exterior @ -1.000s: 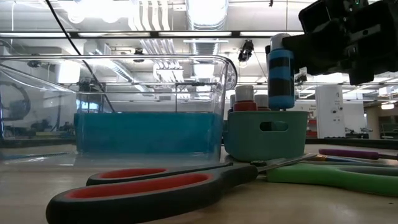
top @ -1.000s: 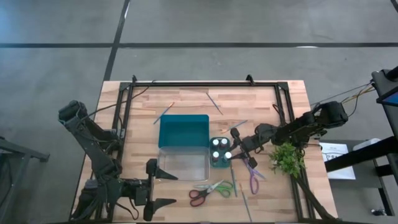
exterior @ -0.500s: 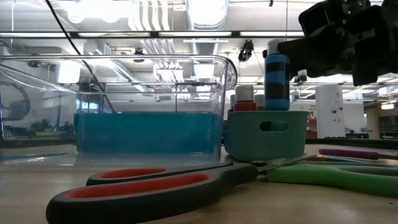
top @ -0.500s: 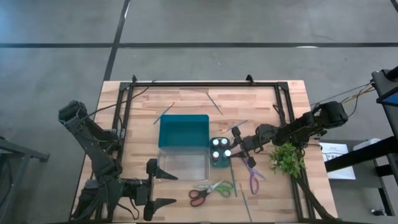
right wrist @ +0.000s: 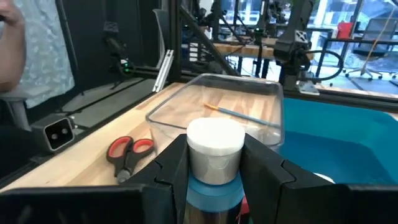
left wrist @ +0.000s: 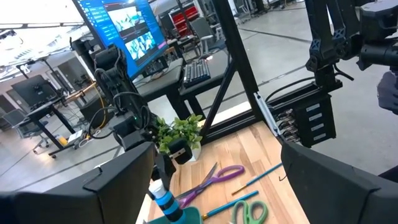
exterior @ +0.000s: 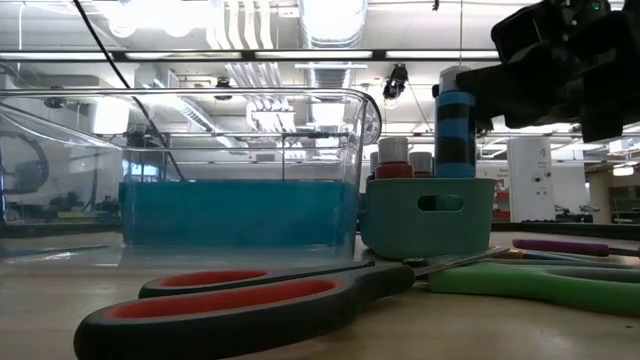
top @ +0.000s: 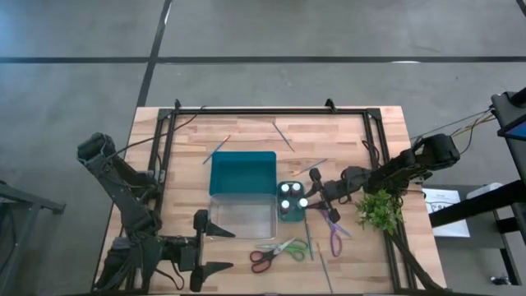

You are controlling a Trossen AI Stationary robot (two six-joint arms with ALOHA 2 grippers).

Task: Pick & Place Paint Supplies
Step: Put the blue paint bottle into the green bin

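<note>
At lower left of the high view, on the wooden surface (top: 189, 156): left gripper (top: 215, 249) parked, fingers spread wide and holding nothing. Just right of it, a clear container (top: 242, 217), touching the teal container (top: 242, 173) above it. Toward upper centre, two thin brushes (top: 216, 148) lying loose on the bare wood, well apart from each other. At lower centre, red-green scissors (top: 278, 253) flat on the surface; in the low view, red handles nearest the camera, blades pointing right. At centre, a small teal cup (top: 290, 213) beside the clear container, white-capped paint bottles standing upright inside. Over the cup's right edge, right gripper (top: 311, 196) clenched on a blue paint bottle (exterior: 455, 123) with dark bands and a white cap, held upright, base at about the cup's rim in the low view. Right of the cup, purple scissors (top: 334, 237) and more brushes beside them. At right, a green plant sprig (top: 379, 210) just under the right arm.
</note>
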